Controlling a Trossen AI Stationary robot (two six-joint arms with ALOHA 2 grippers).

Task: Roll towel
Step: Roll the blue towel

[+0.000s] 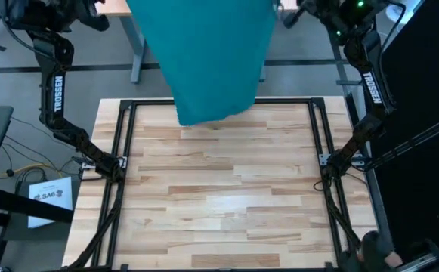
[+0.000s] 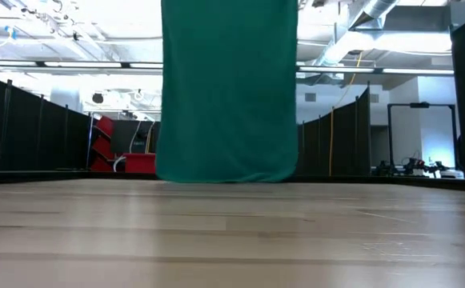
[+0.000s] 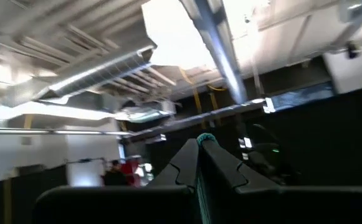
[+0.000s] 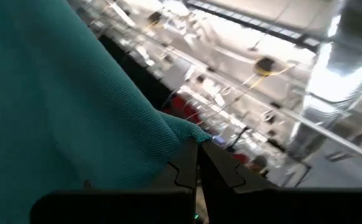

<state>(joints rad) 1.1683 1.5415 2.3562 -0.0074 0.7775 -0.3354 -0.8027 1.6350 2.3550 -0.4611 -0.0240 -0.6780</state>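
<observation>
The teal towel [image 1: 211, 53] hangs as a long flat sheet over the table's far part [image 2: 228, 88]. Its top runs out of the high and low views. Its lower edge [image 2: 224, 178] is level with the tabletop's far end; I cannot tell whether it touches the wood. My left gripper [image 3: 199, 144] is raised high and shut, with a bit of teal cloth at its fingertips. My right gripper [image 4: 198, 146] is also raised and shut on the towel, whose cloth [image 4: 56, 93] fills that view beside the fingers. My left gripper pinches a small tip of the towel [image 3: 205, 138] between its two fingers; only a rounded bit of cloth shows past the fingertips. The rest of the towel is out of that view. My right gripper pinches a corner of the towel [image 4: 190, 134] between its two fingers, right at the fingertips. From there the cloth spreads away in a smooth sheet.
The light wooden tabletop [image 1: 219, 204] carries a black metal frame [image 1: 125, 136] around its edges, with arm mounts at the left [image 1: 102, 162] and right [image 1: 332, 162]. A white box [image 1: 49, 196] lies on the floor beyond the left edge. Black partitions [image 2: 32, 128] stand in the room.
</observation>
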